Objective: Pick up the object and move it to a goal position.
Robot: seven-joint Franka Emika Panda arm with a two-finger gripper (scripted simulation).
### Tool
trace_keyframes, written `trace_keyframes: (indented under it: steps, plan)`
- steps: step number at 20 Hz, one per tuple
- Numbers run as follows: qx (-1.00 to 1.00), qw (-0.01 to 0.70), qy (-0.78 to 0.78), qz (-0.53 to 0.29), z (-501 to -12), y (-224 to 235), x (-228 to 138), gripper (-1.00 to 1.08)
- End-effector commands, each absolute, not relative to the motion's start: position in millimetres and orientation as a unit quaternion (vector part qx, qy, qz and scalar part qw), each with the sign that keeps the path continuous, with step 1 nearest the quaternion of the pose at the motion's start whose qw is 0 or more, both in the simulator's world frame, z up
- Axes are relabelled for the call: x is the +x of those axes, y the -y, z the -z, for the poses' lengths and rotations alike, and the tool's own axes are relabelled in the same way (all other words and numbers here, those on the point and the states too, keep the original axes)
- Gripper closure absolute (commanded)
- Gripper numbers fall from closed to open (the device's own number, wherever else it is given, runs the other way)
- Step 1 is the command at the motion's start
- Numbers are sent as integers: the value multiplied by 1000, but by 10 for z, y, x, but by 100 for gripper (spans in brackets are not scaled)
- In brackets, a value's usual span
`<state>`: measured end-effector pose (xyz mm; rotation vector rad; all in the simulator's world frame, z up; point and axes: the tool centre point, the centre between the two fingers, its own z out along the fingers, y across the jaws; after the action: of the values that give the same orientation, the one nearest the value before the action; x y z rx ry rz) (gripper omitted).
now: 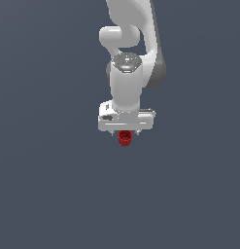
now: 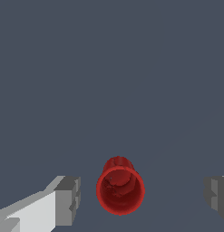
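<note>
Looking down the wrist view, I see the red cup (image 2: 120, 190) lying between the two grey fingertips (image 2: 68, 200), clear gaps both sides, so jaws released, nothing grasped. Exterior view: red cup (image 1: 124, 138) is just under the white gripper (image 1: 125, 132).

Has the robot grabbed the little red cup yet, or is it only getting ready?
Only getting ready. Done: the gripper is placed over the red cup, fingers on either side. In hand: nothing yet; the jaws are open with gaps to the cup. Left: closing, lifting, and carrying it to the goal, which isn't visible.
</note>
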<state>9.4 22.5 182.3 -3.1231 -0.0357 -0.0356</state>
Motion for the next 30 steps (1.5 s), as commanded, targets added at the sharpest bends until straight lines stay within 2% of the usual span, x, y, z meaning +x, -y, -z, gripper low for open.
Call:
trace_keyframes:
  steps: [1, 18, 30]
  plan:
    - [-1000, 9, 11, 11, -1823, -225, 94, -92]
    - [-999, 21, -22, 14, -1766, -84, 81, -92]
    - [-999, 6, -48, 4, -1192, -237, -351, -92]
